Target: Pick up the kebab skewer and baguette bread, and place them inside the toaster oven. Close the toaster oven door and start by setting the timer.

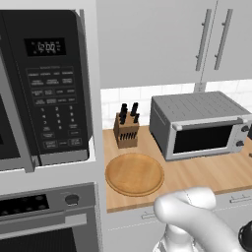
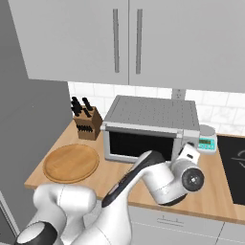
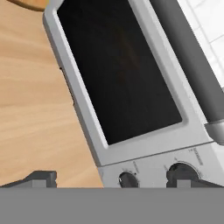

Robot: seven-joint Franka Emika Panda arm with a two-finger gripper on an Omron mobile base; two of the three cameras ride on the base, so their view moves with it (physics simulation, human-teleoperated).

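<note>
The toaster oven (image 1: 197, 123) (image 2: 150, 127) stands at the back of the wooden counter, its dark glass door (image 1: 203, 139) (image 3: 118, 65) closed upright. My gripper (image 3: 116, 180) (image 2: 187, 152) is open, hovering close in front of the oven's right end. Its two fingertips (image 3: 43, 178) straddle the knobs (image 3: 181, 171) on the control panel without touching them. The silver bar handle (image 3: 188, 57) runs along the door's top edge. The kebab skewer and the baguette bread are out of view; the dark glass hides whatever is inside.
A round wooden board (image 1: 134, 173) (image 2: 71, 162) lies left of the oven, a knife block (image 1: 126, 129) behind it. A black microwave (image 1: 44, 83) fills the left wall. A kitchen scale (image 2: 206, 139) and a black cooktop (image 2: 234, 167) sit to the right.
</note>
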